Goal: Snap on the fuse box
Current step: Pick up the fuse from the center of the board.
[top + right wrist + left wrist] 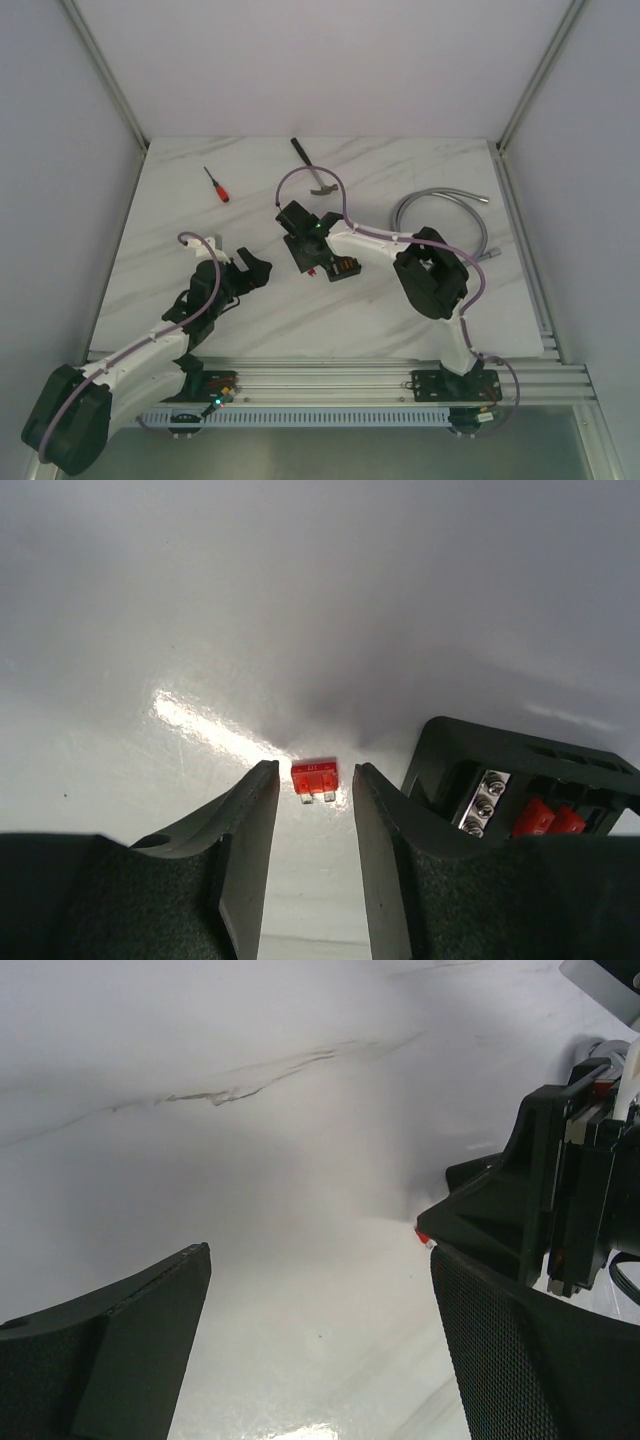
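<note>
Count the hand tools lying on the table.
2. A red-handled screwdriver lies at the far left of the table. A hammer lies to its right, near the far edge. More could be hidden from the overhead view.

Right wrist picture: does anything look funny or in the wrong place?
Yes. A small red plastic fuse lies loose on the white marble table, between the open right fingers. It is outside the black plastic fuse box beside it, where other red fuses sit in place.
</note>
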`<action>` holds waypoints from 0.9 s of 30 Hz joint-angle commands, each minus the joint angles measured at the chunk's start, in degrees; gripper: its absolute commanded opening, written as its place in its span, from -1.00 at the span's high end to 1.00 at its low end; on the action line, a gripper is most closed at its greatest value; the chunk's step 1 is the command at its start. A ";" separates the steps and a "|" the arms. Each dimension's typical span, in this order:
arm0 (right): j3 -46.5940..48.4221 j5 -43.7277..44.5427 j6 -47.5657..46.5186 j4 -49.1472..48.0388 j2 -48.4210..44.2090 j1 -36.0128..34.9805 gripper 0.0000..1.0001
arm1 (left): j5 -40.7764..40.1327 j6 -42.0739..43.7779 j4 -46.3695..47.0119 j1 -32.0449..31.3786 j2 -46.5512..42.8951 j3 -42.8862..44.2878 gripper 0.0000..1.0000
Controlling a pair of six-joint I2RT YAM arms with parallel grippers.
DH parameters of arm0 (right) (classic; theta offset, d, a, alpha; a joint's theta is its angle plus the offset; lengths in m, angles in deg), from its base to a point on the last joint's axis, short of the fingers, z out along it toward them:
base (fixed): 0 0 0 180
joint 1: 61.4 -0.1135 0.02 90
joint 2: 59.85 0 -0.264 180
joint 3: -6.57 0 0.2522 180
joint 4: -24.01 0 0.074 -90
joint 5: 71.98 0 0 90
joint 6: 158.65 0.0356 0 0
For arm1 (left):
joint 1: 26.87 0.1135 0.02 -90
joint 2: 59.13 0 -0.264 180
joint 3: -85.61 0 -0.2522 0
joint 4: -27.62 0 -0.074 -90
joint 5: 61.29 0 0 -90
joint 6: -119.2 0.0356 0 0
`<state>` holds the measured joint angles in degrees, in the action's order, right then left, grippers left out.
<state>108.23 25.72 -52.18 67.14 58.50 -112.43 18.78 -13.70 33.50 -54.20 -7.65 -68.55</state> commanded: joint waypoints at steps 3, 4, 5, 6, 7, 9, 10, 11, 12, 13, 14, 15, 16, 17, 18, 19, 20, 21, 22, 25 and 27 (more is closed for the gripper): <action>2.56 0.10 -0.99 1.45 2.42 0.19 0.18 | -0.48 -0.15 -0.43 0.44 -0.33 1.56 -1.00; 2.67 -0.23 -1.06 1.79 2.49 0.20 0.18 | -0.48 -0.22 -0.42 0.50 -0.33 1.63 -1.00; 2.70 -0.52 -1.16 1.95 2.58 0.15 0.18 | -0.42 -0.14 -0.39 0.52 -0.35 1.57 -1.00; 2.68 -0.76 -1.24 2.19 2.59 0.19 0.19 | -0.44 -0.21 -0.41 0.53 -0.33 1.63 -1.00; 2.65 -0.92 -1.37 2.42 2.64 0.17 0.18 | -0.39 -0.21 -0.39 0.53 -0.33 1.63 -1.00; 2.79 -0.94 -1.64 2.86 2.89 0.14 0.18 | -0.31 -0.22 -0.39 0.53 -0.33 1.63 -1.00; 2.85 -0.98 -1.76 3.02 3.06 0.18 0.18 | -0.34 -0.18 -0.39 0.53 -0.29 1.61 -1.00; 2.93 -1.00 -1.97 3.10 3.26 0.16 0.18 | -0.30 -0.17 -0.39 0.53 -0.25 1.63 -1.00; 3.08 -1.14 -2.09 3.26 3.55 0.18 0.18 | -0.27 -0.24 -0.40 0.53 -0.24 1.62 -1.00; 3.20 -1.35 -2.21 3.42 3.87 0.15 0.19 | -0.14 -0.19 -0.39 0.48 -0.24 1.62 -1.00; 3.35 -1.77 -2.30 3.53 4.10 0.17 0.19 | -0.09 -0.22 -0.43 0.52 -0.24 1.57 -1.00; 3.41 -2.27 -2.39 3.63 4.36 0.15 0.20 | -0.09 -0.18 -0.42 0.56 -0.31 1.57 -1.00; 3.62 -2.78 -2.45 3.82 4.50 0.17 0.20 | -0.09 -0.25 -0.42 0.53 -0.33 1.62 -1.00; 3.72 -3.09 -2.49 4.11 4.67 0.18 0.21 | -0.02 -0.23 -0.45 0.53 -0.39 1.63 -1.00; 3.69 -3.23 -2.49 4.34 4.76 0.16 0.22 | 0.00 -0.22 -0.42 0.53 -0.42 1.63 -1.00; 3.71 -3.32 -2.54 4.49 4.83 0.14 0.22 | 0.00 -0.18 -0.42 0.51 -0.42 1.62 -1.00; 3.76 -3.39 -2.58 4.71 4.80 0.16 0.23 | -0.01 -0.17 -0.46 0.52 -0.42 1.59 -1.00; 3.72 -3.25 -2.58 4.97 4.83 0.15 0.24 | 0.00 -0.17 -0.43 0.50 -0.38 1.62 -1.00; 3.75 -3.15 -2.58 5.07 4.93 0.19 0.24 | 0.00 -0.17 -0.40 0.52 -0.34 1.62 -1.00; 3.79 -3.07 -2.68 5.88 5.22 0.20 0.26 | 0.09 -0.17 -0.44 0.46 -0.41 1.63 -1.00; 3.72 -3.22 -2.71 6.22 5.22 0.14 0.27 | 0.13 -0.09 -0.44 0.52 -0.50 1.62 -1.00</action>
<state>110.85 23.82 -54.33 70.13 61.40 -112.34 18.80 -13.83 33.48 -53.92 -7.65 -68.16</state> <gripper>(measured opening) 0.372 0.998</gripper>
